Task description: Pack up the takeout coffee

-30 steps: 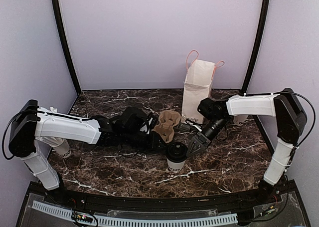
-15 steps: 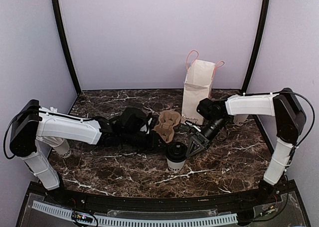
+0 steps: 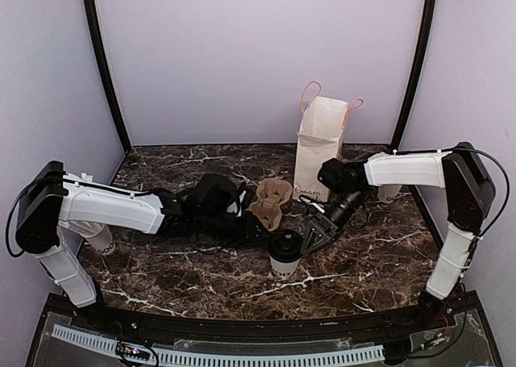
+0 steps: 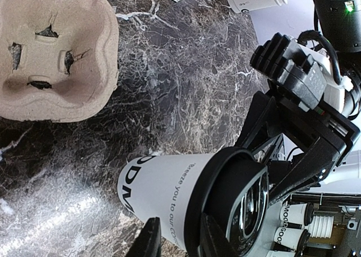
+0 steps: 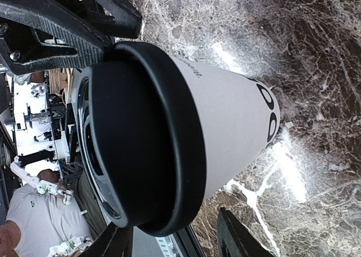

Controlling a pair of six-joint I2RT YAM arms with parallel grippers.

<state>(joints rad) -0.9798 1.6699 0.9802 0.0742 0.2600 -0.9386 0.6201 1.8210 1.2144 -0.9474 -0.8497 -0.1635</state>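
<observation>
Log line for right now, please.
white paper cup with black lid: upright, unpacked; right tool: open beside it; left tool: at its lid, grip unclear

The takeout coffee (image 3: pixel 285 256) stands upright on the dark marbled table (image 3: pixel 371 258), toward the near middle, right in front of me. It is a small white paper cup that widens from base to mouth. A round black lid (image 3: pixel 285 243) sits snug and level on its top, with a raised rim around a sunken centre. Bold black letters circle the wall (image 4: pixel 163 192) near the base, with a thin line of print above; from my wrists I catch only part of them, perhaps "OO".
</observation>
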